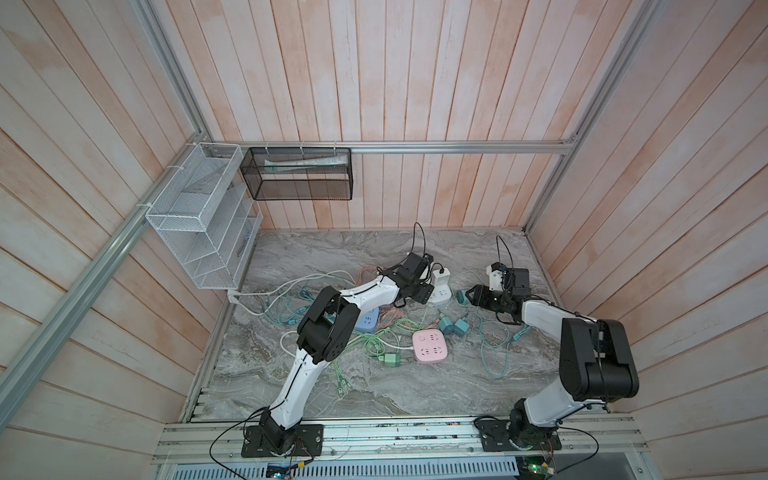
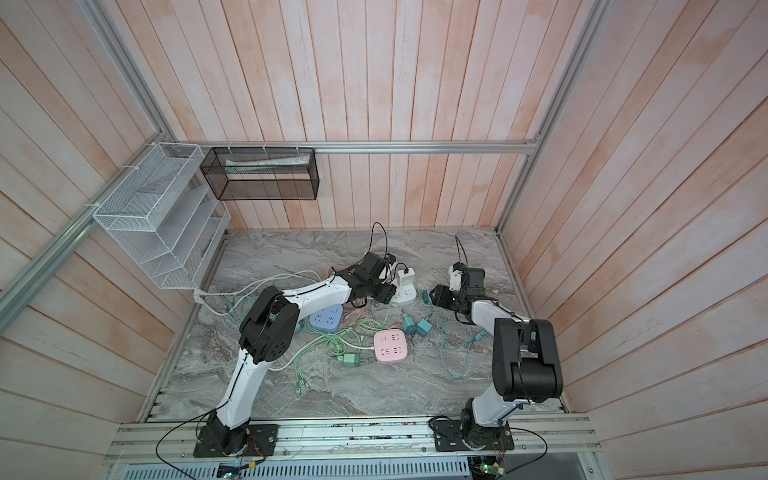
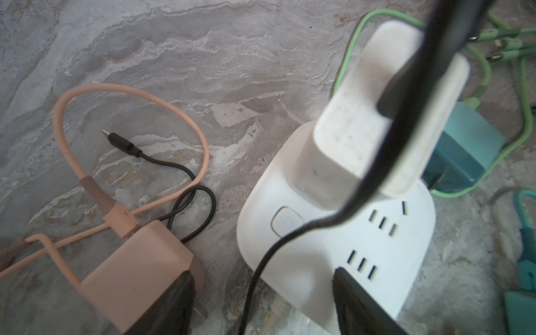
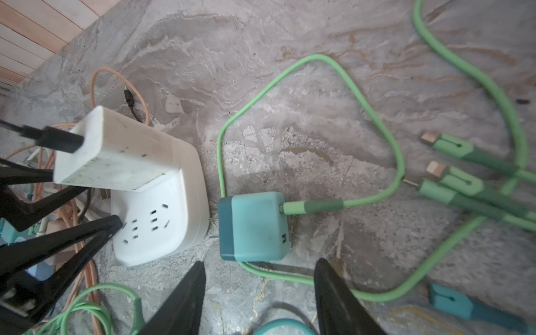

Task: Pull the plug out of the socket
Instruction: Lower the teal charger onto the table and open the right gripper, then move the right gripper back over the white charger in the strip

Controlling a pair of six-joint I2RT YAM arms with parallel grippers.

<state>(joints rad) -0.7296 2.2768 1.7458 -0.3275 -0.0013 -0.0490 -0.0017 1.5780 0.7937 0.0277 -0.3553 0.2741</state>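
The white plug (image 3: 342, 139) stands in the white socket (image 3: 304, 246) on the table (image 3: 174, 58). The left jaws are spread at the socket's edge; the right jaws are spread, empty, near a teal charger (image 4: 255, 226). Unpinned, the socket could lift with the plug.

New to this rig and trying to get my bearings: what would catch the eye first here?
A white charger stands plugged into the white socket block at the table's back middle, with the open left gripper at the block's edge. A teal charger lies unplugged just ahead of the open right gripper, amid tangled green cables.
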